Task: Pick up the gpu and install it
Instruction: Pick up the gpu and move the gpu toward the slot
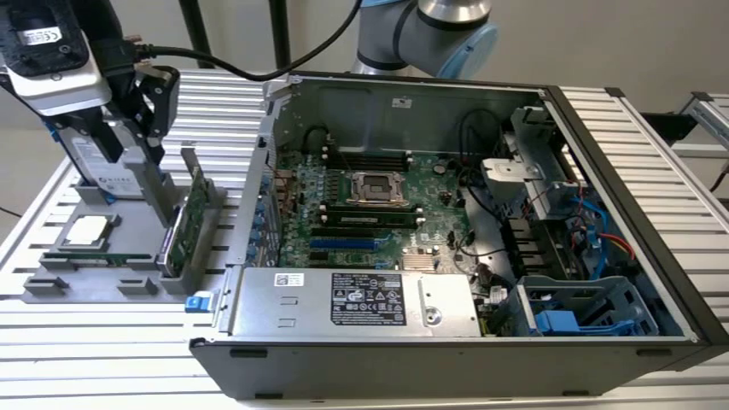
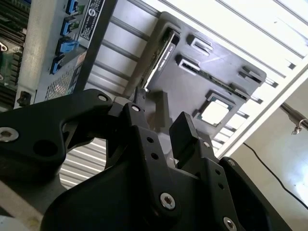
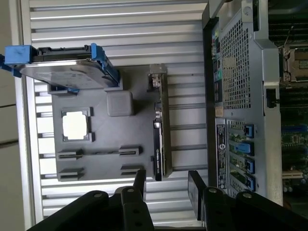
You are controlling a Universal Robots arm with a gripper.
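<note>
The gpu [image 1: 191,213] is a green card standing on its long edge in a slot of the grey holder tray [image 1: 80,286], at the exterior view's left beside the open computer case [image 1: 456,359]. Both wrist views show it edge-on as a thin dark strip: gpu [image 3: 159,130], gpu [image 2: 161,57]. My gripper [image 1: 137,124] hangs above the back of the tray, up and away from the card. It is open, gripper [image 3: 167,185] and gripper [image 2: 161,118], with nothing between the black fingers [image 3: 195,187].
A silver hard drive with blue rails [image 3: 67,72] stands at the tray's back, right by my gripper. A processor chip [image 3: 74,125] lies flat on the tray. The case holds the motherboard [image 1: 364,205], a power supply [image 1: 353,299] and a blue drive cage [image 1: 581,312].
</note>
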